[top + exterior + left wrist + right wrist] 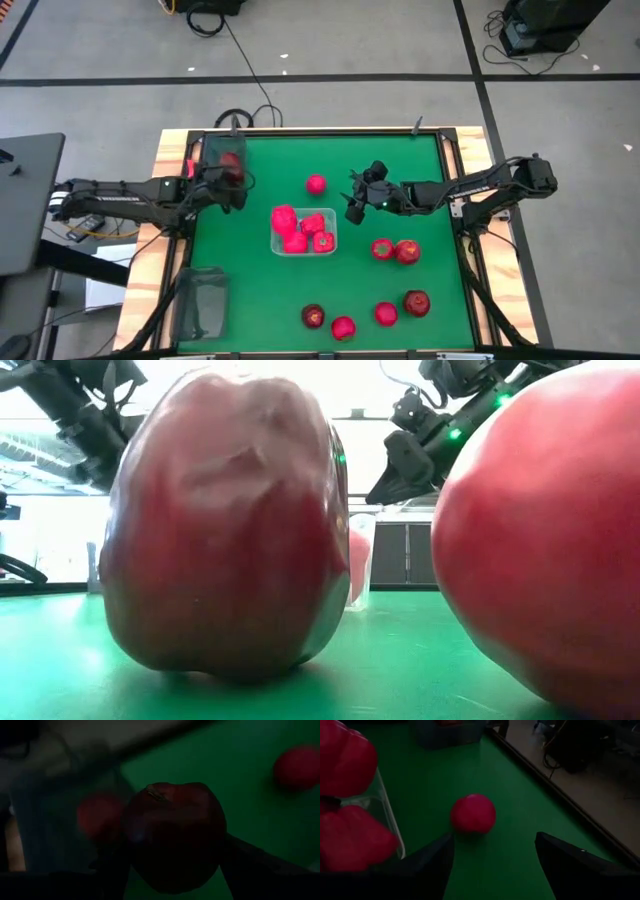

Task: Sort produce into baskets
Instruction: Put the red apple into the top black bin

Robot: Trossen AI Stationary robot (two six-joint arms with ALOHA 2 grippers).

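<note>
My left gripper point(172, 870) is clamped on a dark maroon apple point(172, 835), over the smoky grey bin point(222, 160) left of the clear bin point(303, 232). My right gripper point(492, 865) stands with jaws apart and empty, right of the clear bin, facing a round red fruit point(473, 813). Red peppers point(290, 225) fill the clear bin.
</note>
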